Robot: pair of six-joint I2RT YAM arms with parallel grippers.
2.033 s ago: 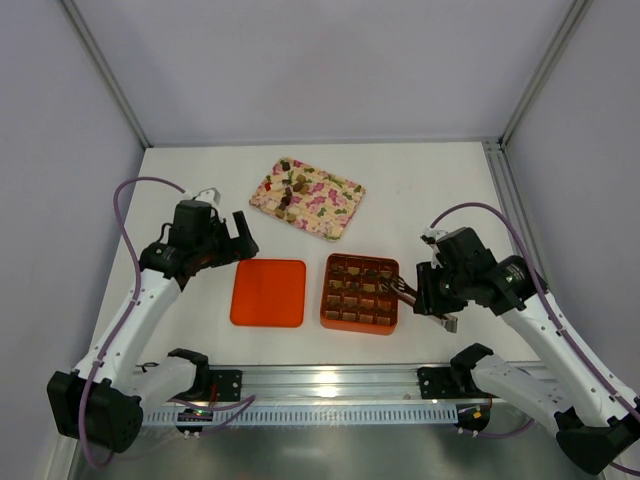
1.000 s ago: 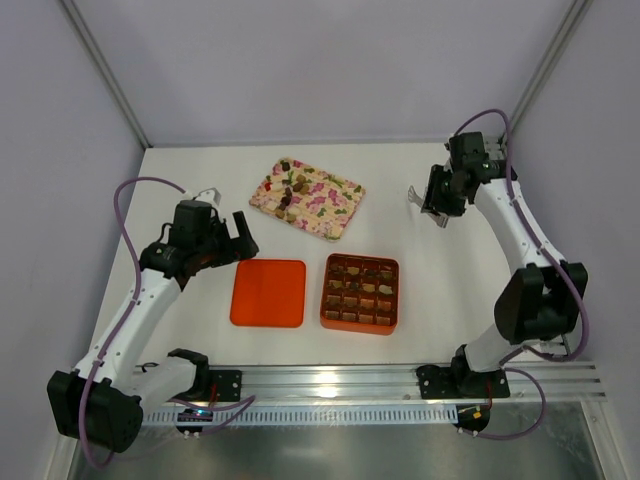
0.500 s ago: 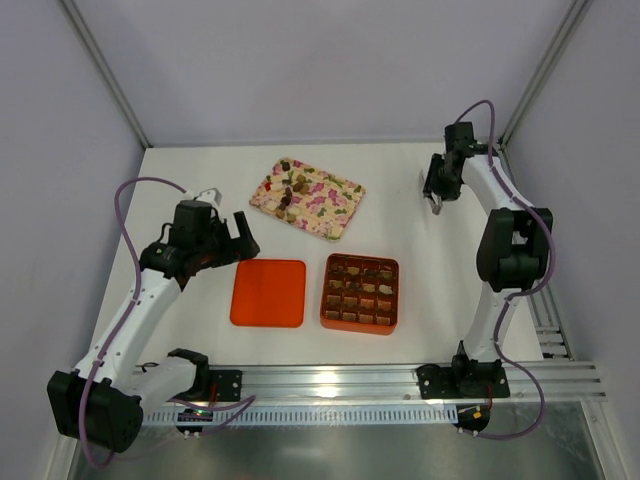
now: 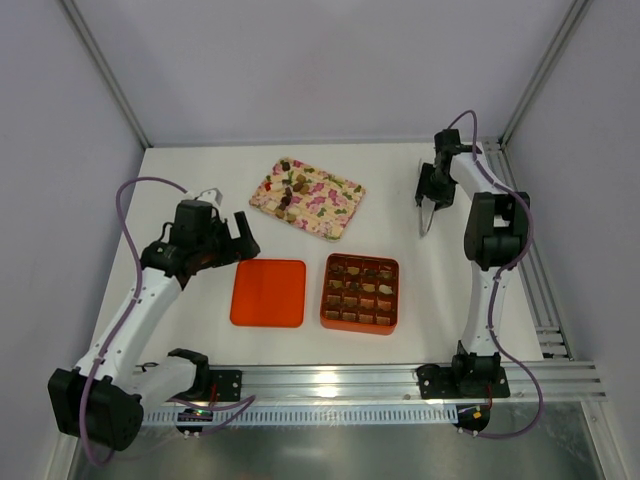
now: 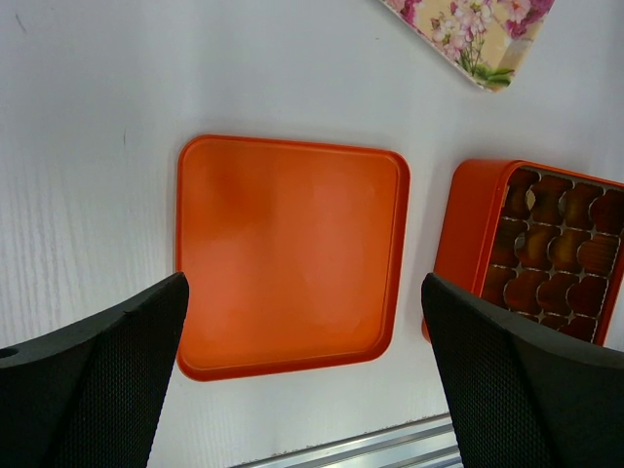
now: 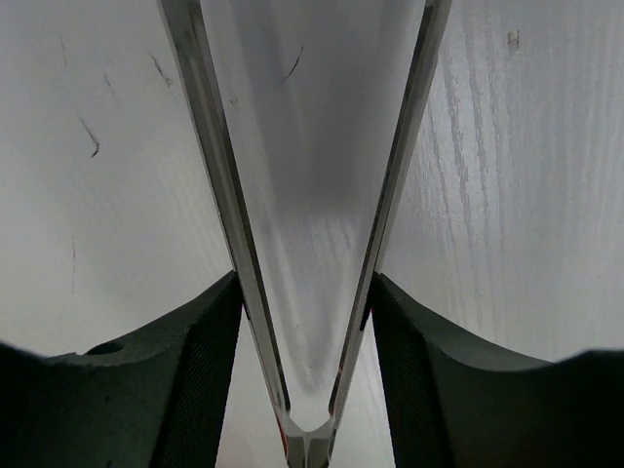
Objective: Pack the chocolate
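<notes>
Several chocolate lumps [image 4: 290, 188] lie on the pink floral tray [image 4: 335, 205] at the back. More chocolates [image 4: 361, 292] fill cells of the orange box [image 4: 325, 295]; they also show in the left wrist view [image 5: 551, 253]. The orange lid [image 4: 268, 292] lies flat to the left of the box. My left gripper [image 4: 237, 236] is open and empty, hovering above the lid [image 5: 288, 253]. My right gripper [image 4: 431, 192] is at the far right of the table, half open around metal tongs [image 6: 307, 195] that lie level, low over the bare table. No chocolate is in the tongs.
The frame's upright post and side rail [image 4: 510, 170] stand close to the right arm. The aluminium rail [image 4: 330, 380] runs along the near edge. The box [image 5: 468, 234] and a corner of the tray [image 5: 468, 39] show in the left wrist view.
My right arm has swung from over the orange box to the far right back of the table, carrying the tongs. The left arm has not moved.
</notes>
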